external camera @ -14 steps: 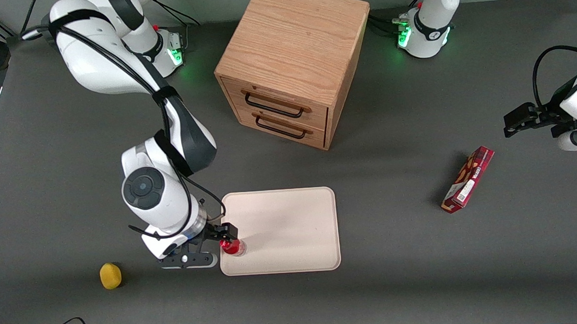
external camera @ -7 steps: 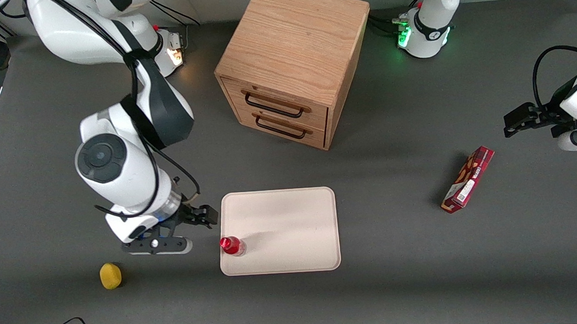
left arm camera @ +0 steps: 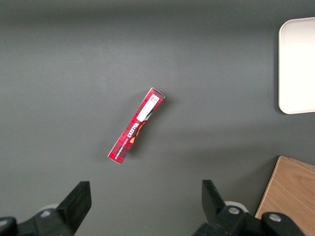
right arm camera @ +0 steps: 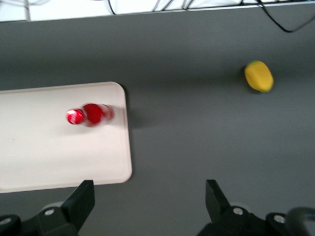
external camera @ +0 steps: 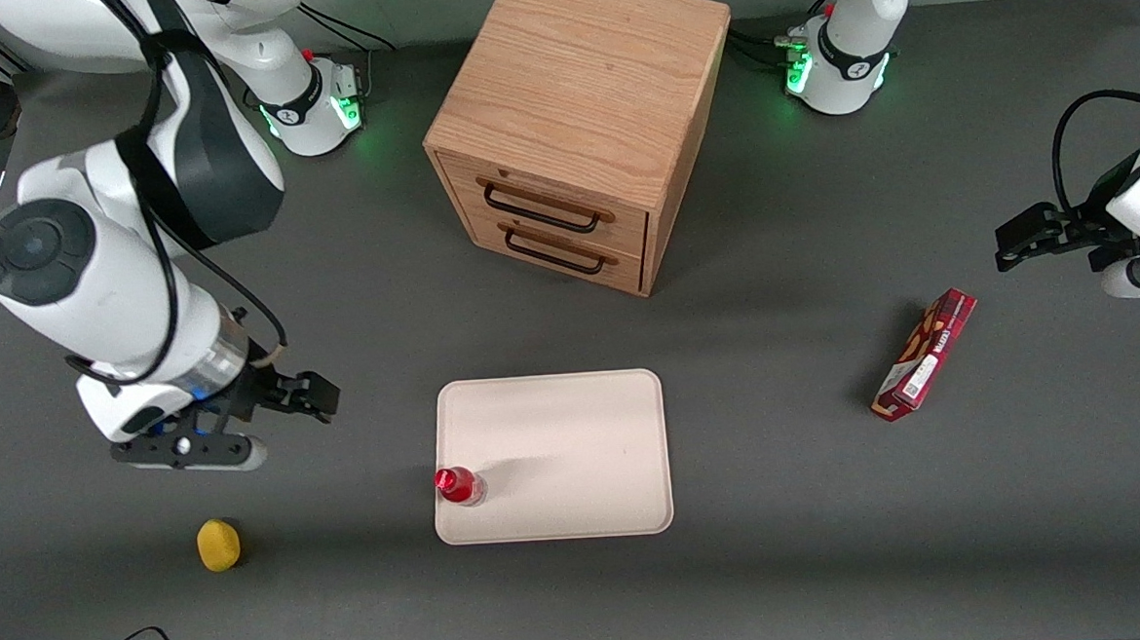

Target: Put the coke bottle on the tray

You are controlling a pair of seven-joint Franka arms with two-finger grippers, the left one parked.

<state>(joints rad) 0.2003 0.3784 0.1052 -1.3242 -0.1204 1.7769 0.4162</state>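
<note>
Red coke bottle point(external camera: 459, 486) now stands upright on the cream tray point(external camera: 576, 427), at the left edge, a little front of the middle, while the gripper point(external camera: 325, 396) has let go, fingers spread, and pulled well clear, so the placing looks done.

dark grey table point(external camera: 788, 562), oak two-drawer cabinet point(external camera: 579, 124) with black handles, even light
</note>
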